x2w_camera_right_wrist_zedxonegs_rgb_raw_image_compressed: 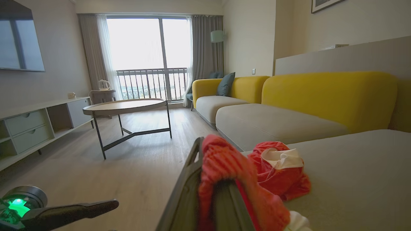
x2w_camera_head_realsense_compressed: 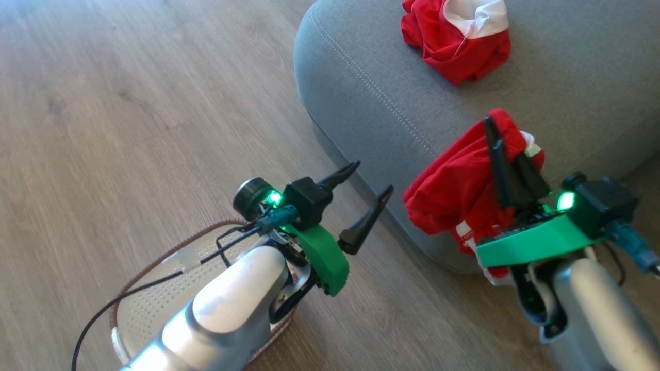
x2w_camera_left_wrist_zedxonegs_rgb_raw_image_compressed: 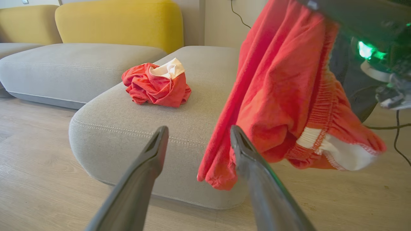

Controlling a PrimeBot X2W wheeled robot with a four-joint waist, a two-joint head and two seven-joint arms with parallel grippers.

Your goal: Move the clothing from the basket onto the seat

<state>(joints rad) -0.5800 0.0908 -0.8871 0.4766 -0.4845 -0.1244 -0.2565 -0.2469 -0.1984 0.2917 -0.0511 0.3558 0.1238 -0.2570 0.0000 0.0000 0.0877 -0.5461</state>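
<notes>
My right gripper [x2w_camera_head_realsense_compressed: 508,144] is holding a red piece of clothing [x2w_camera_head_realsense_compressed: 448,190] at the edge of the seat [x2w_camera_head_realsense_compressed: 361,93], at 3 o'clock. My left gripper [x2w_camera_head_realsense_compressed: 372,176] is wide. The basket [x2w_camera_head_realsense_compressed: 170,246] sits at 7 o'clock. Another red piece [x2w_camera_head_realsense_compressed: 456,38] lies on the seat at 1 o'clock.

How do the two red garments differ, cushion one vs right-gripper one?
Support: the loose garment lies free on the seat; the held garment hangs from the right gripper, shut on it.
Shape: the loose garment is bunched in a heap; the held garment drapes long.
Place: loose garment well in on the seat, held garment at its edge.
Both red with white trim.
</notes>
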